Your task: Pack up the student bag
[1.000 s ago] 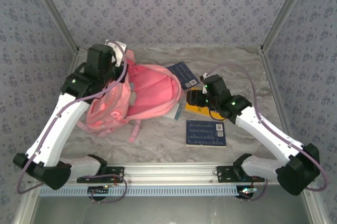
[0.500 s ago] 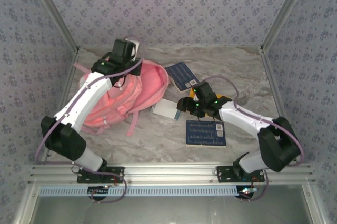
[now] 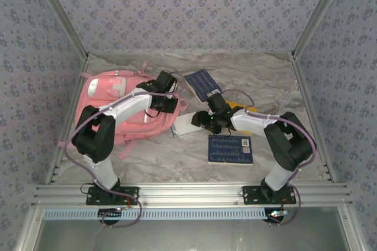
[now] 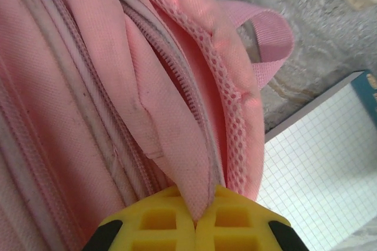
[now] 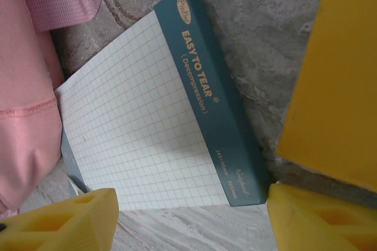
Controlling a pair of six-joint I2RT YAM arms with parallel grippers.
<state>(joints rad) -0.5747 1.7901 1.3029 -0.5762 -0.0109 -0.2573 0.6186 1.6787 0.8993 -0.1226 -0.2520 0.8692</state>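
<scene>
Pink student bag (image 3: 112, 95) lies at left, mouth edge clamped in left gripper (image 4: 194, 223); grid notepad (image 5: 147, 133) just right of mouth, long axis diagonal, directly ahead of right gripper (image 5: 188, 215), jaws apart, nearer arm

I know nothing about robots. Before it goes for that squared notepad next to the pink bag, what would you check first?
1. Hold on the student bag: left jaws shut on a fold of its fabric. Ok.
2. Ready to grab: right jaws open above the notepad. Ok.
3. Notepad lying flat on the table. Ok.
4. Bag mouth wide enough for the notepad: cannot tell.
5. Yellow item clear of the right jaws: very close, cannot tell.
</scene>
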